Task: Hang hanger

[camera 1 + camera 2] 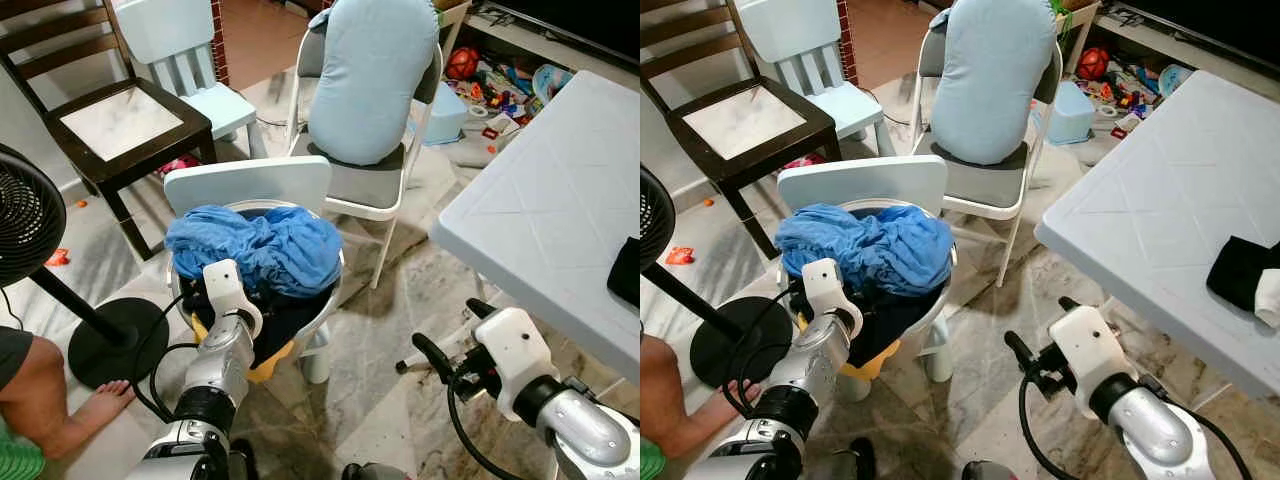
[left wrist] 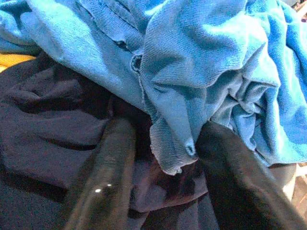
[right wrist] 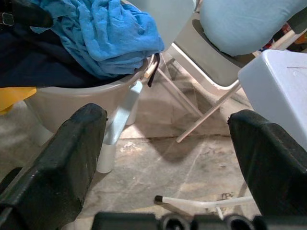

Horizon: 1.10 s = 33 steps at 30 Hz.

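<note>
Left gripper at blue cloth's edge, fingers spread; right gripper (image 3: 165,158) spread wide above floor

Left arm reached forward and down, its gripper (image 2: 163,191) at the blue cloth's edge, fingers (image 2: 103,177) spread apart. Right arm hung low and out to the side, elbow bent, its gripper (image 3: 168,158) held off the floor with fingers wide.

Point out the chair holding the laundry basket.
The small white chair nearest the robot, with the basket of blue cloth on its seat. The dark wooden, pale blue and folding chairs hold none.
</note>
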Available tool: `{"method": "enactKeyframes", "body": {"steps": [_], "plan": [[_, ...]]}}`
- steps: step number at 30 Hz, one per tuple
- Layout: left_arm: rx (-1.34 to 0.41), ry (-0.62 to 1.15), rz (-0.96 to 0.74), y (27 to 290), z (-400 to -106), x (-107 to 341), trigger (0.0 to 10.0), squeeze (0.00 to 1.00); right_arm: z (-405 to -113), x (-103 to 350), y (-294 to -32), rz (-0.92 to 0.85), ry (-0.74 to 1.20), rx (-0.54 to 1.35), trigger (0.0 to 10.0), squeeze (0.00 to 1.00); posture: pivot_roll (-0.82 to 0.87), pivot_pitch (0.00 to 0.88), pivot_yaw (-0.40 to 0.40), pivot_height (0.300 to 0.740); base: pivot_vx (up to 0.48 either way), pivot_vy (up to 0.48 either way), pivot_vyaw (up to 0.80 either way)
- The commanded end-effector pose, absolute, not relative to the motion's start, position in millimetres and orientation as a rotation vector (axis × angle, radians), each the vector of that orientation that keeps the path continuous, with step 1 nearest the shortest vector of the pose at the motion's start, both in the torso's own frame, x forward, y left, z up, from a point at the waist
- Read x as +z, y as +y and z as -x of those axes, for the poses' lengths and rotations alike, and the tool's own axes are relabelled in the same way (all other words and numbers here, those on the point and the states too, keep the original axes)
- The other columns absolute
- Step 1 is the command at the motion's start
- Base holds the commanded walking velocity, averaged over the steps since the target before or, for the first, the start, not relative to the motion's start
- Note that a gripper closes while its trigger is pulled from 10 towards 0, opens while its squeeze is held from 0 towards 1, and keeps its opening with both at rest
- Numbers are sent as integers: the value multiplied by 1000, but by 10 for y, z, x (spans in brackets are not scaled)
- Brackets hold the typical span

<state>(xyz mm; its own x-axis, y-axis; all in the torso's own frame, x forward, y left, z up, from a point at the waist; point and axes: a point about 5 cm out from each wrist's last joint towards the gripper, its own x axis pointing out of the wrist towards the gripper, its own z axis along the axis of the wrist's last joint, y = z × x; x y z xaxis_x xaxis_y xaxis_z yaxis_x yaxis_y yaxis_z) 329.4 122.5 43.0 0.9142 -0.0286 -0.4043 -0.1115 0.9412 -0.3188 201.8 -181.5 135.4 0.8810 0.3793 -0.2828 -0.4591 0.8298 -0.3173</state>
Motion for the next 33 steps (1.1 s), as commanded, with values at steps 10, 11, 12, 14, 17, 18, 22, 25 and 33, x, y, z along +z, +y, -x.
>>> {"method": "enactKeyframes", "body": {"steps": [10,11,12,14,17,18,22,25,33], "plan": [[15,410,326,1249,-3352,466,0,0,-2094,1327,-1790,400,199,439,10000,0,-236,168,-62,740,0,0,0],[13,407,323,1253,-3355,469,0,0,-2103,1325,-1780,401,196,442,10000,0,-233,165,-61,740,0,0,0],[12,406,320,1256,-3357,471,0,0,-2110,1323,-1773,401,194,444,10000,0,-232,164,-61,740,0,0,0],[10,406,318,1259,-3359,472,0,0,-2117,1321,-1763,402,192,448,10000,0,-230,162,-60,740,0,0,0],[-5,420,308,1267,-3362,459,0,0,-2143,1313,-1732,406,183,460,10000,0,-224,156,-58,740,0,0,0],[-6,422,306,1269,-3362,457,0,0,-2148,1311,-1727,406,183,461,10000,0,-222,153,-56,740,0,0,0],[-22,432,291,1258,-3358,452,0,0,-2166,1298,-1709,408,179,465,10000,0,-218,147,-52,740,0,0,0],[-33,429,292,1234,-3351,458,0,0,-2177,1287,-1703,409,178,466,10000,0,-214,144,-48,740,0,0,0],[-92,381,102,1268,-3214,502,3608,0,-2191,1261,-1685,416,175,477,10000,0,-199,142,-46,740,0,0,0]]}}
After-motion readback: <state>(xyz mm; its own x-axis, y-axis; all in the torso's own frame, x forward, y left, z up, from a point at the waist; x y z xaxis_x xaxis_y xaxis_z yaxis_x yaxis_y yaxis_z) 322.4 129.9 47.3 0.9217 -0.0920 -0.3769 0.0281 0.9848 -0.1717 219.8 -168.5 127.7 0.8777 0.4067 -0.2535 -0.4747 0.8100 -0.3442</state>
